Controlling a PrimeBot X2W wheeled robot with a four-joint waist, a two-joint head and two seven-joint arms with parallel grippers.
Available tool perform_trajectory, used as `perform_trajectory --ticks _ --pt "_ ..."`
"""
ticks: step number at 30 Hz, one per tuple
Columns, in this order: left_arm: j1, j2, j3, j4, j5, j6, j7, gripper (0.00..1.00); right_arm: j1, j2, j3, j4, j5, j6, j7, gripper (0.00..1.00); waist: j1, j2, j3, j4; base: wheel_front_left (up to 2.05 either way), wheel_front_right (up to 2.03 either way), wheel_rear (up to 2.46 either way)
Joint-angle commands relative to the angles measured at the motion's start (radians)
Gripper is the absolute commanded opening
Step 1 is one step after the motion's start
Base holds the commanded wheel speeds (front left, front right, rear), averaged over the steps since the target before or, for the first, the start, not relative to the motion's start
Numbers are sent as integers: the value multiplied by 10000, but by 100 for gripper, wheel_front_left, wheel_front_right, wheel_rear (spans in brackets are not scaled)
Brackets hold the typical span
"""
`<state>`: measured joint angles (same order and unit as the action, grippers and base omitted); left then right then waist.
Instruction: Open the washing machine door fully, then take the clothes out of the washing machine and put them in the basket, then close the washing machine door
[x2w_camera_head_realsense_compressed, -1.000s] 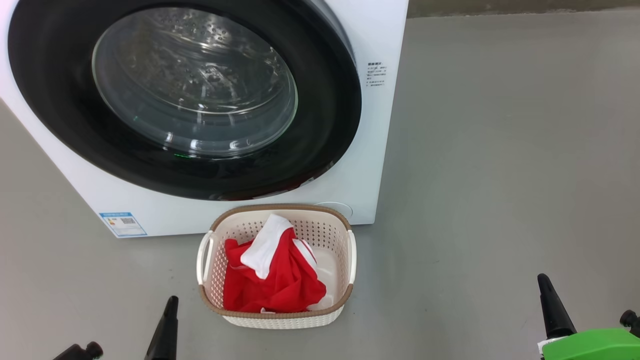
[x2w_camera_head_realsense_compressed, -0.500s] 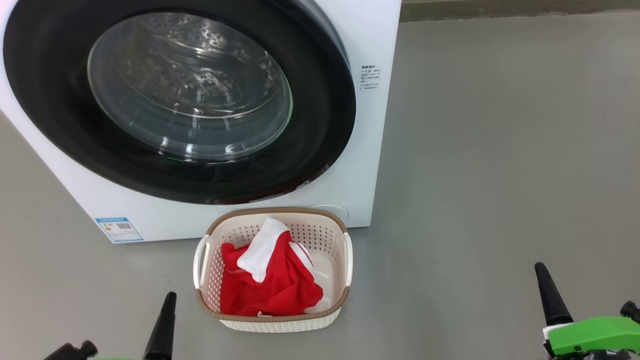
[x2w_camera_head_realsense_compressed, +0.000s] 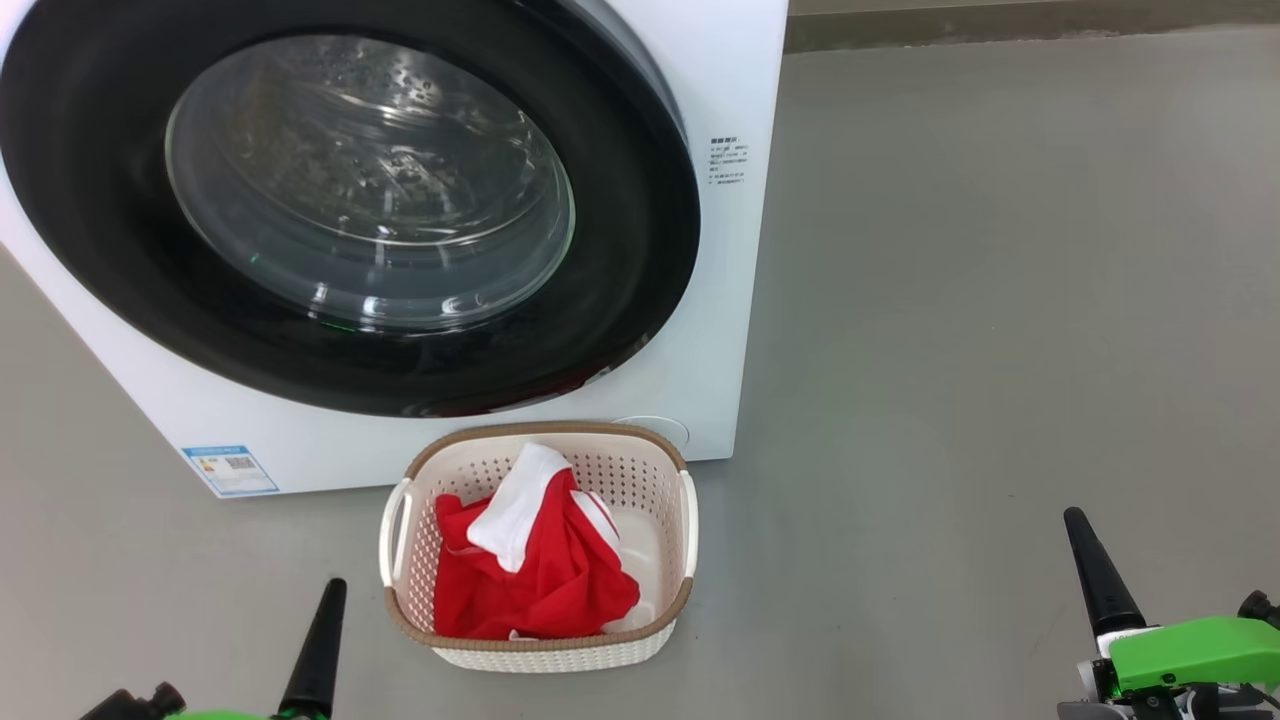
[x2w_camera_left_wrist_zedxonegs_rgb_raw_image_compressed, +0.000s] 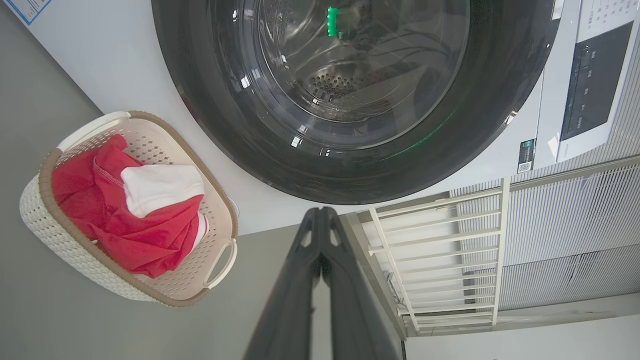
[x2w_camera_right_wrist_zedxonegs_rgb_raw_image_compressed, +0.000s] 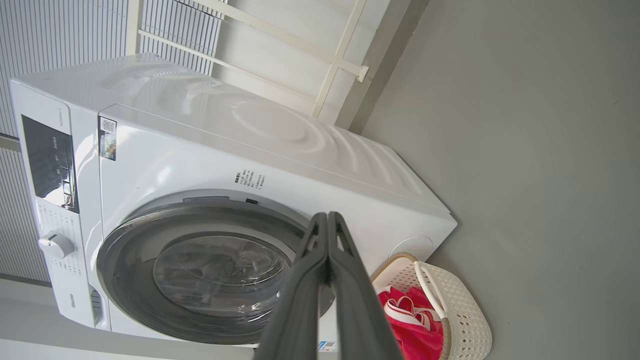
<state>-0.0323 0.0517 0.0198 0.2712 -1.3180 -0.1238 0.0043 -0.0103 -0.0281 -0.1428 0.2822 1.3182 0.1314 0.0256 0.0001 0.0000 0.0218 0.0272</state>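
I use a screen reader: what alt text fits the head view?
Cream basket of red and white clothes on the grey floor before a white washing machine whose round black door is shut. The left gripper and right gripper, both shut and empty, point up at the bottom corners.

Ahead of the left gripper (x2w_camera_left_wrist_zedxonegs_rgb_raw_image_compressed: 320, 212), the door (x2w_camera_head_realsense_compressed: 640, 250) is a glossy black ring, mirror-smooth, around a clear glass window (x2w_camera_head_realsense_compressed: 370, 180). Behind the glass the drum (x2w_camera_left_wrist_zedxonegs_rgb_raw_image_compressed: 340, 90) looks like shiny perforated metal. The washer (x2w_camera_head_realsense_compressed: 735, 80) body is smooth white with a soft gloss. Between the left gripper and the right gripper (x2w_camera_right_wrist_zedxonegs_rgb_raw_image_compressed: 327, 216), the basket (x2w_camera_head_realsense_compressed: 545, 655) is matt cream plastic, perforated, with a brown woven-look rim. The clothes (x2w_camera_head_realsense_compressed: 530, 600) in it are soft, creased red and white cloth. The fingers (x2w_camera_left_wrist_zedxonegs_rgb_raw_image_compressed: 292, 300) are dark, smooth and matt. The floor (x2w_camera_head_realsense_compressed: 1000, 300) is matt grey.
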Motion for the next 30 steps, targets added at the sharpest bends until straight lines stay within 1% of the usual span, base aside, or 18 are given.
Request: perform_trajectory --ticks 1,30 --pt "-479 179 310 -253 -201 -53 64 0 -458 -181 208 -296 188 -5 60 0 0 0 -6 -8 0 0 0" --pt "-736 166 692 -269 -3112 -69 891 0 -977 -222 278 -374 2895 -7 885 0 0 0 -187 -272 0 0 0"
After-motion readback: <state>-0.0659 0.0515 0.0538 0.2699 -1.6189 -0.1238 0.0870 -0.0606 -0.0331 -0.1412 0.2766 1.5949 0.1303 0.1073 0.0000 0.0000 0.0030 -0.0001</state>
